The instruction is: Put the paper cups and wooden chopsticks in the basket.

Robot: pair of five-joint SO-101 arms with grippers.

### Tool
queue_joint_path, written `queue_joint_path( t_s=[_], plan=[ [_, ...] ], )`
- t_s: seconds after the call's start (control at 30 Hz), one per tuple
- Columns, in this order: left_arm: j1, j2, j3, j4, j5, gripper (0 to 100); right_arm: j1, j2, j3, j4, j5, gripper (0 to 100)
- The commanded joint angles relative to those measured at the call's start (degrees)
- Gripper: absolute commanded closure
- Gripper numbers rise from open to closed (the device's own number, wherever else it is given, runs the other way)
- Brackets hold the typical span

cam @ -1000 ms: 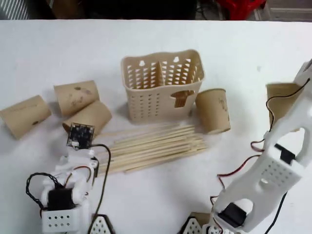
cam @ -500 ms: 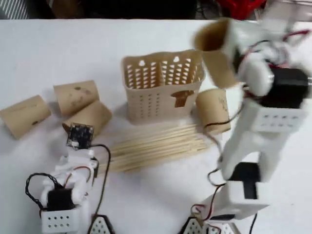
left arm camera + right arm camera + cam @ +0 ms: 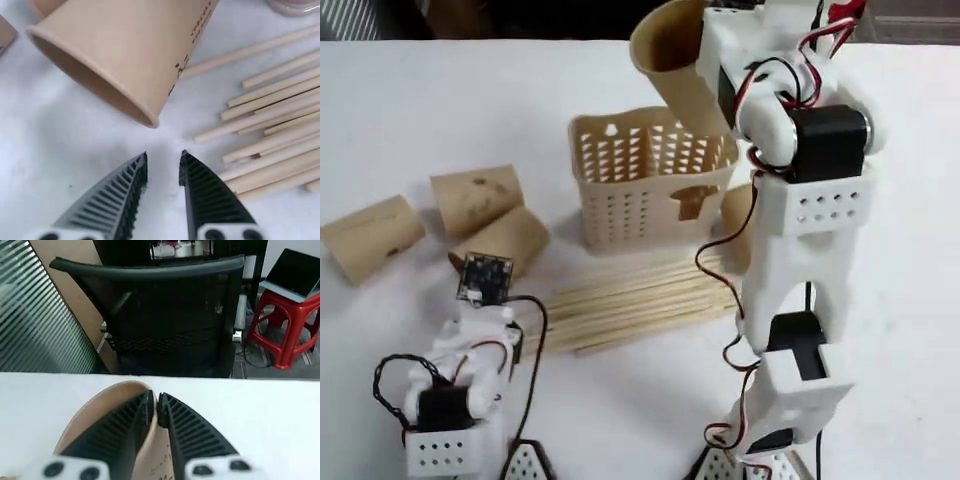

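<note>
A white table [image 3: 410, 100] seen from above, with two robot arms at its near edge. The right arm [image 3: 810, 230] stands tall over the right side. Near the middle of the table is a cream plastic basket [image 3: 640, 200] with slotted walls and two compartments.

Just in front of the basket, a loose bundle of wooden chopsticks [image 3: 640, 300] lies flat, running left to right. To its left, three paper cups lie on their sides: one far left [image 3: 370, 238] and two touching each other [image 3: 475, 198] [image 3: 510, 240]. What seems to be another cup [image 3: 732, 215] sits right of the basket, mostly hidden by the right arm.

The right gripper [image 3: 154, 402] is nearly closed and pinches the rim of a held cup [image 3: 670, 60]. That cup is tilted in the air over the basket's far right corner.

The left arm [image 3: 455, 390] is low at the near left. The left gripper [image 3: 162, 162] has its jaws slightly apart and holds nothing. It is near the mouth of one of the touching cups, with chopstick ends just beside it.
</note>
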Motion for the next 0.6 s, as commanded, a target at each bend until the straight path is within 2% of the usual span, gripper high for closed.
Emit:
queue_joint_path(
  t_s=[0.0, 0.33, 0.57],
  plan=[
    [-0.31, -0.48, -0.09, 0.35, -0.09, 88, -0.48, 0.92, -0.88, -3.30, -0.79, 98.4],
    [-0.31, -0.48, -0.09, 0.35, -0.35, 88, 2.59, 10.42, -0.35, -2.86, -6.68, 98.4],
    [-0.31, -0.48, -0.09, 0.35, -0.35, 88, 3.12, 12.26, -0.35, 1.89, -6.68, 98.4]
  ],
)
